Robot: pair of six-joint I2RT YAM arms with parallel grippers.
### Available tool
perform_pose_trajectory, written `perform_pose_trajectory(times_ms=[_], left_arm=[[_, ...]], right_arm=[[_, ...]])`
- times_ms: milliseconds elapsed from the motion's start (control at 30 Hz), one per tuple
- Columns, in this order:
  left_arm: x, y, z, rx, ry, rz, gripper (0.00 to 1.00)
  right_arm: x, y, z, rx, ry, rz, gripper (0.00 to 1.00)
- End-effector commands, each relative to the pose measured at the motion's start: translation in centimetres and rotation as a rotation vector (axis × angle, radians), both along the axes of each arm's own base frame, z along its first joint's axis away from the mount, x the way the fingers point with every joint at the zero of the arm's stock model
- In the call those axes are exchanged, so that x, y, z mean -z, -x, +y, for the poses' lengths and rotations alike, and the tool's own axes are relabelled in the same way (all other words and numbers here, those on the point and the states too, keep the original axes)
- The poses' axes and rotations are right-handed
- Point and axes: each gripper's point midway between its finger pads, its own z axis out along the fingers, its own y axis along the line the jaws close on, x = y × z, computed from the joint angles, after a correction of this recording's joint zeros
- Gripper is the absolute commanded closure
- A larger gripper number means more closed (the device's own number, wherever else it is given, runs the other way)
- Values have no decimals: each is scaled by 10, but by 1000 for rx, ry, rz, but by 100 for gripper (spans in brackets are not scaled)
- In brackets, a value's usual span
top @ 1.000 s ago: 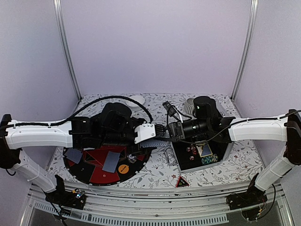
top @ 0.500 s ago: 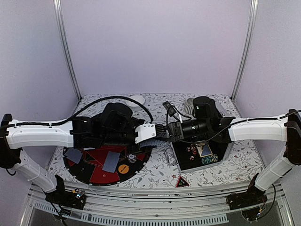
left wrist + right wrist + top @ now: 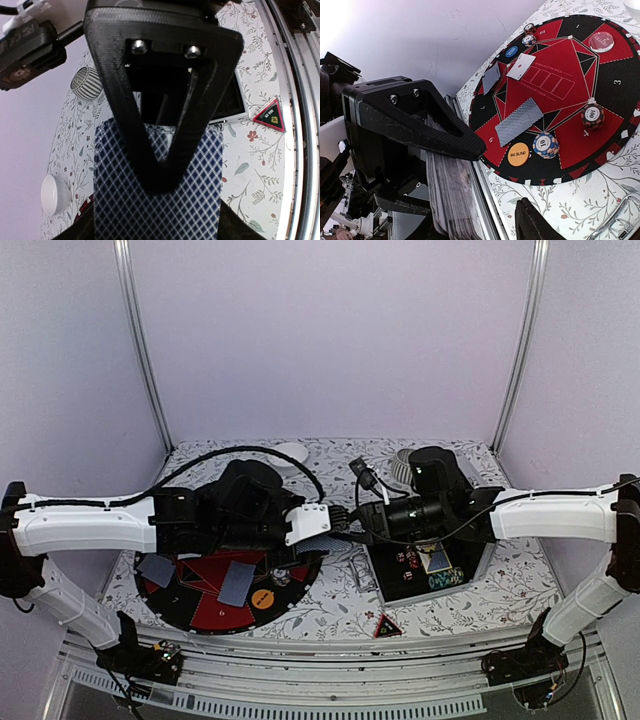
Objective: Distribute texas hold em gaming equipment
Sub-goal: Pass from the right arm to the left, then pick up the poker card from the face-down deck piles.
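Note:
My left gripper [image 3: 160, 186] is shut on a deck of diamond-backed playing cards [image 3: 200, 200]; one finger lies across its top and the other is hidden beneath. In the top view the deck [image 3: 322, 542] hangs between both arms above the mat's right edge. My right gripper [image 3: 500, 177] is open, with the deck's edge [image 3: 452, 195] beside its upper finger. On the round red-and-black mat [image 3: 615, 90] lie two face-down cards [image 3: 519, 121], a face-up card [image 3: 521, 66], an orange Big Blind button [image 3: 518, 154], a blue button [image 3: 512, 51] and striped chips [image 3: 545, 145]. A red triangular marker [image 3: 387, 626] lies near the front edge.
A black case [image 3: 425, 565] holding chips sits under the right arm. A white bowl [image 3: 290, 453] and a ribbed grey cup [image 3: 402, 465] stand at the back. The metal rail [image 3: 300, 680] runs along the near edge of the floral table.
My right gripper's jaws have opened off the deck and the arm has eased slightly right. The left gripper keeps its hold and has barely moved.

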Motion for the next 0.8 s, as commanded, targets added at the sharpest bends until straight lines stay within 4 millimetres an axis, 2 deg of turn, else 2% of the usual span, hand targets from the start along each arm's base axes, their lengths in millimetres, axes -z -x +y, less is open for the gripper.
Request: perform_pose_trajectory(times_ms=[0, 167, 367, 767], left_arm=[[-9, -6, 5, -33, 24, -1, 36], [-6, -7, 7, -41, 19, 4, 36], [-2, -9, 11, -60, 5, 13, 37], [1, -11, 19, -83, 5, 24, 37]], right_arm=[[-9, -3, -6, 27, 33, -57, 55], [-15, -3, -7, 21, 33, -76, 55], [-22, 3, -5, -17, 16, -85, 65], [-22, 2, -8, -16, 32, -85, 73]])
